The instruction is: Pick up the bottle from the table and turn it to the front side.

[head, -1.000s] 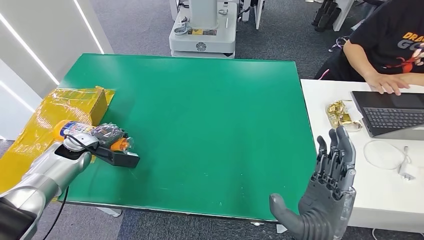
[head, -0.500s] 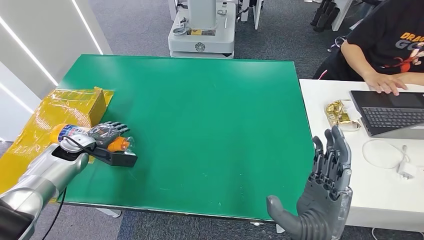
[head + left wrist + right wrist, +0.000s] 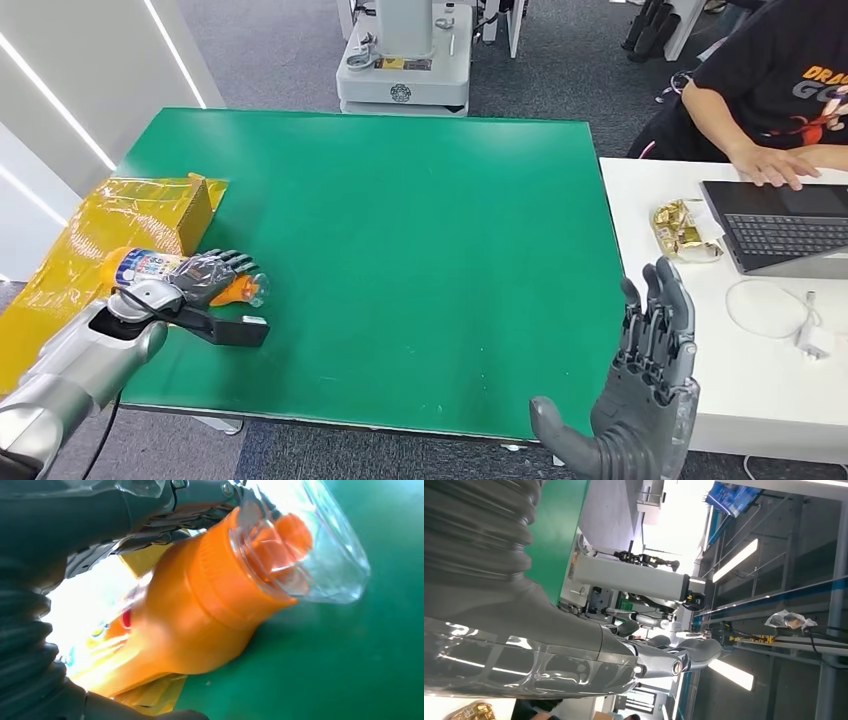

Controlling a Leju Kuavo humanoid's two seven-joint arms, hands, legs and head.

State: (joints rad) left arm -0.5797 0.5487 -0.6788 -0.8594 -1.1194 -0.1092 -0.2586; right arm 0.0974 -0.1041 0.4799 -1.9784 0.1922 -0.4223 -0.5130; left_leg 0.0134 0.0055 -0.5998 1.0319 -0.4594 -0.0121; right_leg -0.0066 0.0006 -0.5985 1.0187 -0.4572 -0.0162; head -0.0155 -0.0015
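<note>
Lying on its side near the left edge of the green table, the one orange bottle points its clear cap toward the middle of the table and its bottom toward the yellow bag. The left hand has its fingers open over the bottle and does not grip it. The right hand stands up by the table's right edge, fingers straight, holding nothing.

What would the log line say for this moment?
left hand: open over orange bottle, lying on green table | right hand: open, raised
</note>
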